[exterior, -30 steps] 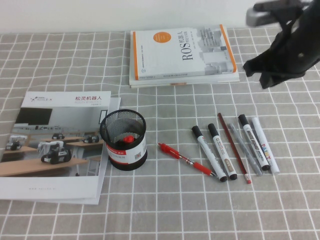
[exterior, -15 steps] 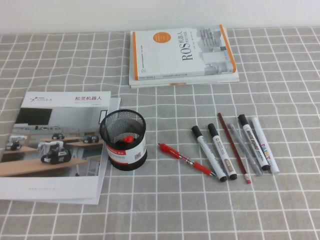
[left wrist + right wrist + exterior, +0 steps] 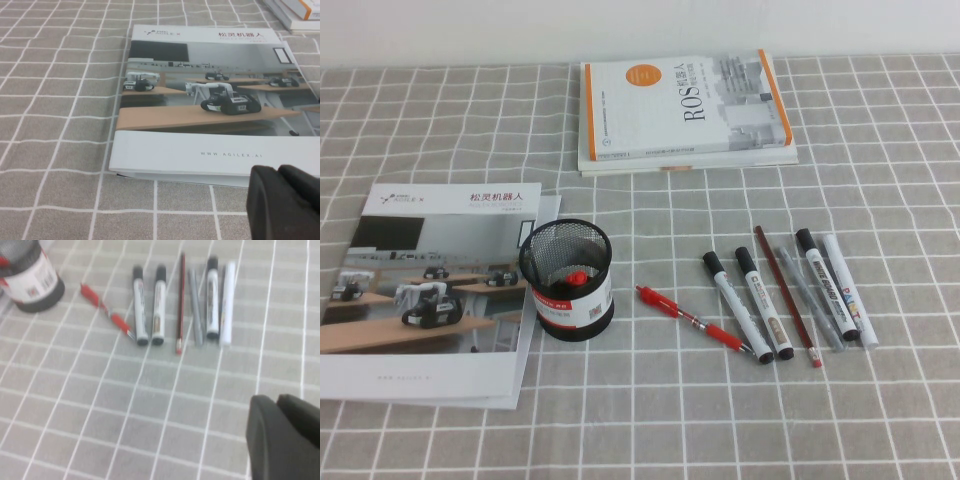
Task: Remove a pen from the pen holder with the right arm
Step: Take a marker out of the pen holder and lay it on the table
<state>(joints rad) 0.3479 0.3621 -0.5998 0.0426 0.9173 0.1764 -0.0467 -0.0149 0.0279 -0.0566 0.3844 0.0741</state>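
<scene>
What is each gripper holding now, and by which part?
Nothing. The right gripper is shut and empty above the cloth near the row of pens; the left gripper, also empty, hangs by the brochure.

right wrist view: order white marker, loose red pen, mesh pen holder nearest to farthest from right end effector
Right end effector hovers before the pen row; left end effector hangs by the printed brochure.
1. White plastic marker, row's right end.
2. Red ballpoint pen, between row and holder.
3. Black mesh pen holder, farthest left.
</scene>
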